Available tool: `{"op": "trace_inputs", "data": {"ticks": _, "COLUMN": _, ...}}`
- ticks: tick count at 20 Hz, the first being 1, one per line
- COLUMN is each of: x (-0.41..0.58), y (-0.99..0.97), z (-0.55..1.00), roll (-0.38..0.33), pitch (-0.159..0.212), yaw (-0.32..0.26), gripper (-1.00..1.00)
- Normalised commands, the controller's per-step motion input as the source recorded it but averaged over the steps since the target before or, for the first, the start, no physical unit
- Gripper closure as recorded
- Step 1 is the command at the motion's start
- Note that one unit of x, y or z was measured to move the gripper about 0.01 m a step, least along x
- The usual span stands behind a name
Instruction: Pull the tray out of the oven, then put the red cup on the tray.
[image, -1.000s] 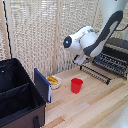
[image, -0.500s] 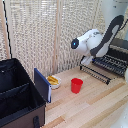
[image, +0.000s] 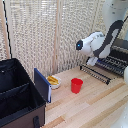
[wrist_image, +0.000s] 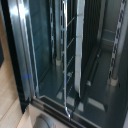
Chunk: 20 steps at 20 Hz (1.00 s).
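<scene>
Across the lower frame, pale wooden table (image: 95, 107); behind, cream woven screen (image: 50, 30). Lower left, big black fabric case (image: 17, 97). Right edge, oven (image: 120, 50), door (image: 96, 73) down, tray (image: 112, 62) seemingly drawn partway out. Centre, red cup (image: 76, 85) upright on wood. Gripper (image: 93, 60) by the door; fingers hidden, state unclear.

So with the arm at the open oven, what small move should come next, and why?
Probably ease further in toward the tray and close on its front wire. The oven door lies open, the wrist view looks into the cavity with the rack close ahead, and the red cup stands untouched on the table.
</scene>
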Motion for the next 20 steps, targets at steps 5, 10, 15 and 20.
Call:
{"op": "trace_inputs", "data": {"ticks": 5, "x": 0.039, "y": -0.61, "z": 0.0, "roll": -0.103, "pitch": 0.0, "yaw": 0.064, "gripper": -1.0}}
{"op": "trace_inputs", "data": {"ticks": 10, "x": 0.048, "y": -0.56, "z": 0.0, "roll": -0.046, "pitch": 0.0, "yaw": 0.016, "gripper": -1.0}}
{"op": "trace_inputs", "data": {"ticks": 15, "x": 0.042, "y": -0.27, "z": 0.0, "roll": -0.021, "pitch": 0.005, "yaw": 0.0, "gripper": 1.0}}
{"op": "trace_inputs", "data": {"ticks": 20, "x": 0.0, "y": 0.01, "z": 0.0, "roll": -0.174, "pitch": 0.0, "yaw": -0.015, "gripper": 1.0}}
